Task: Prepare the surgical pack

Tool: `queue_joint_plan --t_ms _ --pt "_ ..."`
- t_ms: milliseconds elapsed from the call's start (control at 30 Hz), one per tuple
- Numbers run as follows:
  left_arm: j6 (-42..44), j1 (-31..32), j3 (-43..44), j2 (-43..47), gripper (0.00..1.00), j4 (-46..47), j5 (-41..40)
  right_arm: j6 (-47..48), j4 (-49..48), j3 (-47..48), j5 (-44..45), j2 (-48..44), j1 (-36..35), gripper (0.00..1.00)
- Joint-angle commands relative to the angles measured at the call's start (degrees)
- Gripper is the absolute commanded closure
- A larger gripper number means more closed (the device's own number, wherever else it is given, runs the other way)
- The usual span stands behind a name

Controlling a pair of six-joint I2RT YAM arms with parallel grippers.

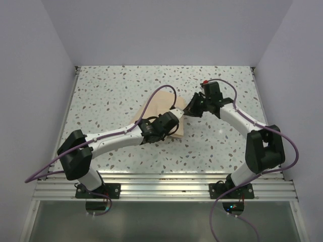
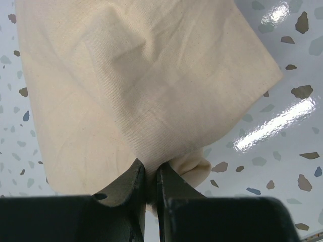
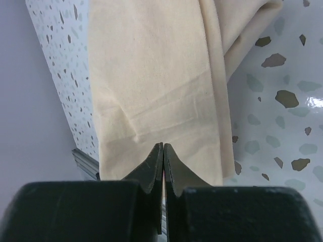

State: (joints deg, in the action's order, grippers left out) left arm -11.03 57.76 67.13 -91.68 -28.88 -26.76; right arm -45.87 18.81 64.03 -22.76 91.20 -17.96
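Note:
The surgical pack is a folded tan cloth bundle in the middle of the speckled table. It fills the left wrist view and the right wrist view. The steel tray, instruments, gauze pads and packet are hidden. My left gripper is at the bundle's near edge. Its jaws are shut on a pinched fold of the cloth. My right gripper is just right of the bundle's corner. Its jaws are shut, with the cloth lying beyond the tips and nothing clearly between them.
An aluminium rail runs along the near edge and also shows in the right wrist view. White walls close the table on the left, back and right. Purple cables loop over the bundle and arms.

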Motion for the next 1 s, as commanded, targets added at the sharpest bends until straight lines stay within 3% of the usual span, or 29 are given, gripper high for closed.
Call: queue_joint_plan --t_ms 0,167,433,733,933,967 --pt "-1.1 0.3 0.8 3.5 1.00 4.9 0.2 1.5 0.8 -1.3 -2.1 -1.1 -1.0 1.00" --pt "-0.8 0.3 1.9 3.3 1.00 4.6 -0.1 2.7 1.8 -2.0 -0.7 -0.8 -0.8 1.00" --pt "-0.9 0.3 2.4 3.7 1.00 5.1 0.3 1.0 -3.9 -4.9 -5.4 0.6 -1.3 1.00" --pt "-1.2 0.3 4.7 3.5 1.00 5.0 1.2 -3.1 -8.6 -2.2 -5.5 4.9 -8.1 1.00" --pt "-1.0 0.3 6.1 3.4 1.00 5.8 3.1 -9.4 -16.6 -1.5 -3.4 8.8 -12.3 1.00" --pt "-1.0 0.3 6.3 3.3 1.00 6.0 3.4 -12.0 -23.0 -2.8 -2.7 9.2 -12.8 1.00"
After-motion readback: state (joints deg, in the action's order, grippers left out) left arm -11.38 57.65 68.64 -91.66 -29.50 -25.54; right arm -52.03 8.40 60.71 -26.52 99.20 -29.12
